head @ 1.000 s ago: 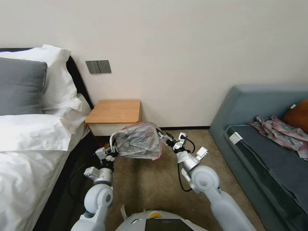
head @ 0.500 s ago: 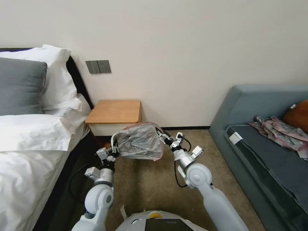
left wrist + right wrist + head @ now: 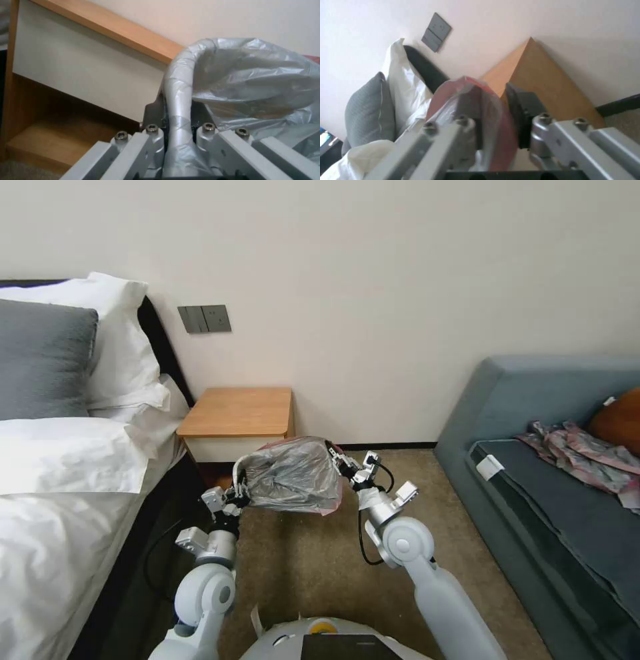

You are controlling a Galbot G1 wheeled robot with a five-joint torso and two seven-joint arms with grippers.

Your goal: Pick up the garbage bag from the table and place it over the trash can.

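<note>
The garbage bag is crinkly grey plastic with a pink rim, stretched over the trash can in front of the table. The can's rolled white rim shows at the bag's left edge. My left gripper is shut on that bag-wrapped rim, seen close up between its jaws. At the bag's right side my right gripper is closing on the pink rim, which is between its dark pads. The can's body is hidden under the bag.
A bed with white and grey pillows lies close on the left. A grey-blue sofa with a pink-grey cloth stands on the right. Brown carpet lies between them. The table's low shelf is near the left gripper.
My right arm has drawn in leftwards, its gripper moving slightly left. The bag has shifted a little. The left gripper has barely moved.
</note>
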